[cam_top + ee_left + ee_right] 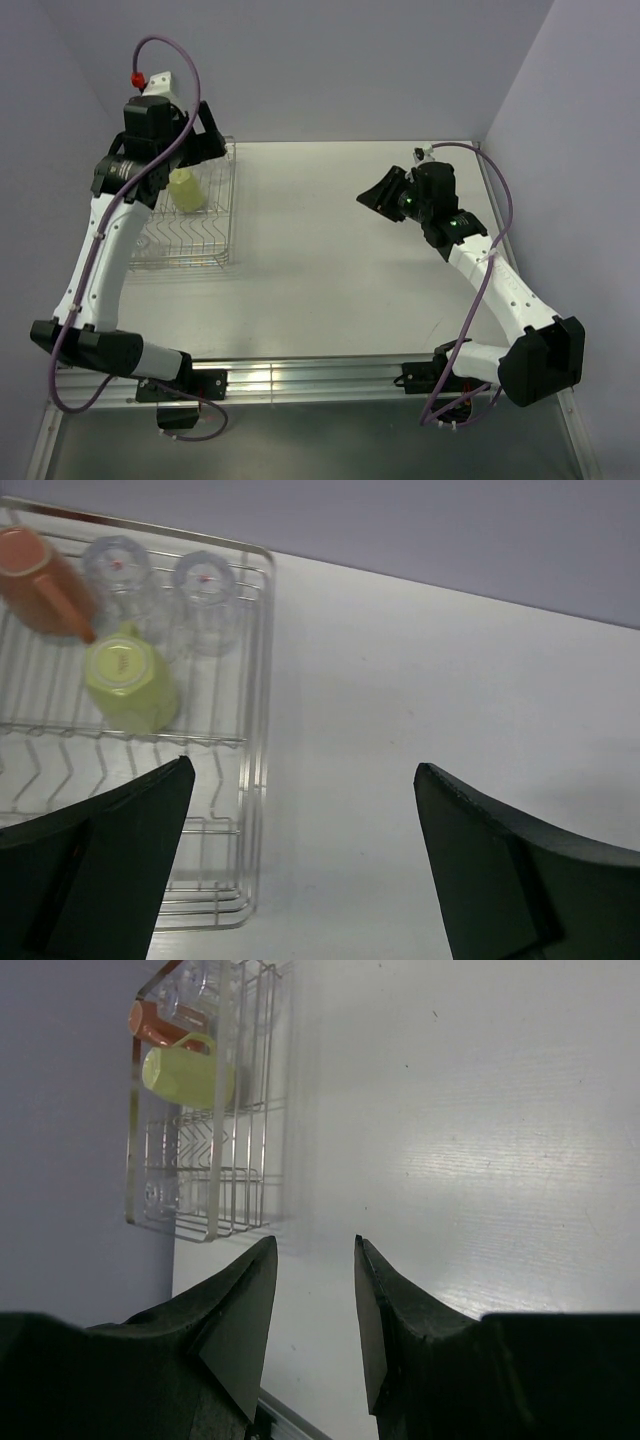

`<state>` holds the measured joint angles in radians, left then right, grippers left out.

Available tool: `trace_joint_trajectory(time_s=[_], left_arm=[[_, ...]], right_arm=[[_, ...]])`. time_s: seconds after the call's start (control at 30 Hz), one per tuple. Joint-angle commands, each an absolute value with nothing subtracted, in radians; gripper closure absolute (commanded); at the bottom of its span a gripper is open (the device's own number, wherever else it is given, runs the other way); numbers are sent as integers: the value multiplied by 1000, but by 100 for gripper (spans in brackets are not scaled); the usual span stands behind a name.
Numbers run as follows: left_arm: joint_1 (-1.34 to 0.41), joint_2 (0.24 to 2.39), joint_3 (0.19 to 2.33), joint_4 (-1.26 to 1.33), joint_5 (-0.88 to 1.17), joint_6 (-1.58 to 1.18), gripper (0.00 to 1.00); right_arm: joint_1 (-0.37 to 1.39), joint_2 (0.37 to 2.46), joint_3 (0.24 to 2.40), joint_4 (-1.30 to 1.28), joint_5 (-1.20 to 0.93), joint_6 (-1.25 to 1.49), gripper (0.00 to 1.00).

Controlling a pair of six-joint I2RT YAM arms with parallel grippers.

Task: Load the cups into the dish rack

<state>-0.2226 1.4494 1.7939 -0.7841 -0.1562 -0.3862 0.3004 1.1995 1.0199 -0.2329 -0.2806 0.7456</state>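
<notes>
Left gripper [302, 770] gapes fully, holding nothing. The right gripper [315, 1245] is part open, also empty, over the surface [450, 1110]. The left wrist view shows most plainly what sits in the dish rack [264, 680]: orange mug [35, 580], clear tumbler [120, 570], second tumbler [205, 585] and yellow-green cup [130, 680]. From above, the left arm hides all but the yellow-green cup.
</notes>
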Motion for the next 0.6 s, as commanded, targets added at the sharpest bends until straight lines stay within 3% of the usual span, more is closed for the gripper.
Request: trace_joint_trajectory(time_s=[0.0, 0.33, 0.57], left_arm=[[-258, 1378, 1688, -660, 3, -396, 1], [-371, 1333, 1534, -532, 94, -463, 1], [-480, 1315, 1468, -477, 37, -499, 1]], right_arm=[[295, 1169, 1025, -198, -272, 738, 55], [295, 1152, 1045, -265, -204, 718, 55], [295, 1169, 1077, -311, -173, 698, 55]])
